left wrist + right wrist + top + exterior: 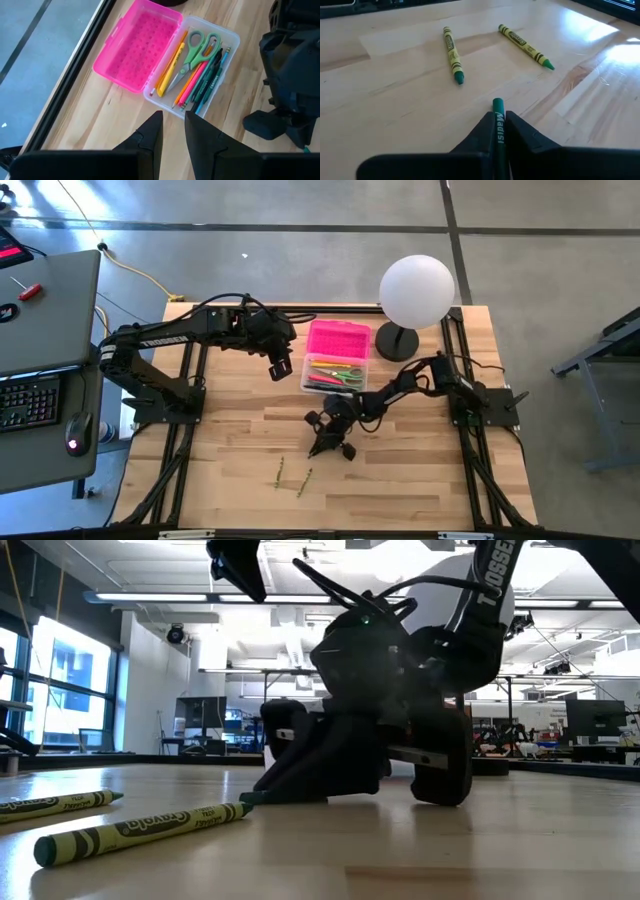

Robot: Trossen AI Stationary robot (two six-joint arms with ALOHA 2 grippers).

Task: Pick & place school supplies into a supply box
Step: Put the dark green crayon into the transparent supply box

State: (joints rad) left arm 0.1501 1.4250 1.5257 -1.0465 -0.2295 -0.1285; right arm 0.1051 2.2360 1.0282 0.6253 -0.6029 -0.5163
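Observation:
The supply box stands open at the table's far middle, its pink lid folded back. Green-handled scissors, pencils and pens lie inside. My left gripper hangs open above the table just left of the box, holding nothing. My right gripper is low at the table's middle, shut on a dark green pencil. Two lighter green crayons lie flat on the wood toward the near edge, also visible in the low view as crayons. My right gripper pinches the dark green pencil between its two fingers, which lie along it. Its free end sticks out ahead of the fingertips. The fingers slant down toward the table's near edge. In the low view the pencil's tip is at the table's surface.
A white globe lamp on a dark foot stands at the far right, close to the box. A desk with a keyboard and mouse stands left of the table. Bare wood lies around the two loose crayons.

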